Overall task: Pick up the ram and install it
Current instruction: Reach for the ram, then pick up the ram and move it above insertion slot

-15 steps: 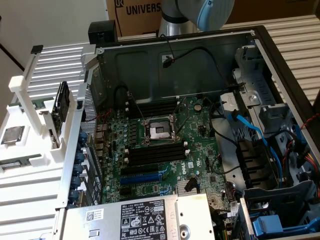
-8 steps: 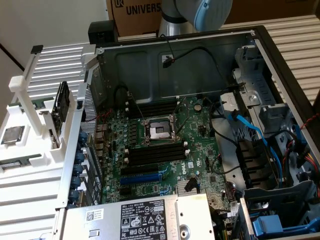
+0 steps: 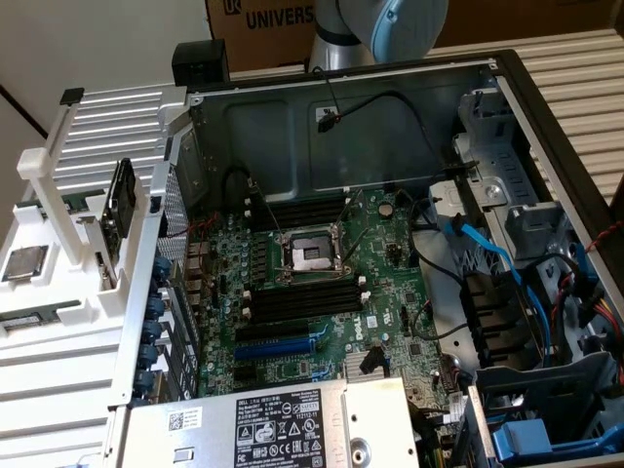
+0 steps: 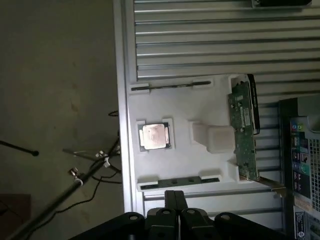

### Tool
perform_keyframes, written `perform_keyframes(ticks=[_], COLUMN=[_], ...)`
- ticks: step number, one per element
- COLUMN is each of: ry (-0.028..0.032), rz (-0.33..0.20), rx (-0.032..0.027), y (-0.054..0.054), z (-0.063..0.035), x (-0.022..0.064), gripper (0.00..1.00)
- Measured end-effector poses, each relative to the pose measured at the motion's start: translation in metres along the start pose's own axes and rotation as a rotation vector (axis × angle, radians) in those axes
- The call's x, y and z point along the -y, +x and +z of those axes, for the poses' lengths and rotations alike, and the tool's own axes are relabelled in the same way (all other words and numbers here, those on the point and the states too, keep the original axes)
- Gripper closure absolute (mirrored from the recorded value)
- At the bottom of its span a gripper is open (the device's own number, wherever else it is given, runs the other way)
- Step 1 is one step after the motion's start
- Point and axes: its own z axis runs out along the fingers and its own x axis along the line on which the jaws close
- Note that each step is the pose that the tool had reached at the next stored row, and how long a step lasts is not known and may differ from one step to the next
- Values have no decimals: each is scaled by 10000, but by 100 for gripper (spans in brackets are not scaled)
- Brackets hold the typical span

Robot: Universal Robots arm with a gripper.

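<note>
One green ram stick is lying in the white tray's slot, near my gripper, which is hanging pinched shut and holding nothing. I am judging it light, stiff and fragile: best taken by its long edges at mid-length, off the chips.
</note>
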Motion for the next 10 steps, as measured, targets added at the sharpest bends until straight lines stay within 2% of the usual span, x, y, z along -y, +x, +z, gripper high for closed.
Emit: perform_keyframes(ticks=[3,10], ry=[30,31], rz=[-1,-1], rx=[2,2], y=[101,108], z=[3,3], x=[-48,-48], gripper=[89,89])
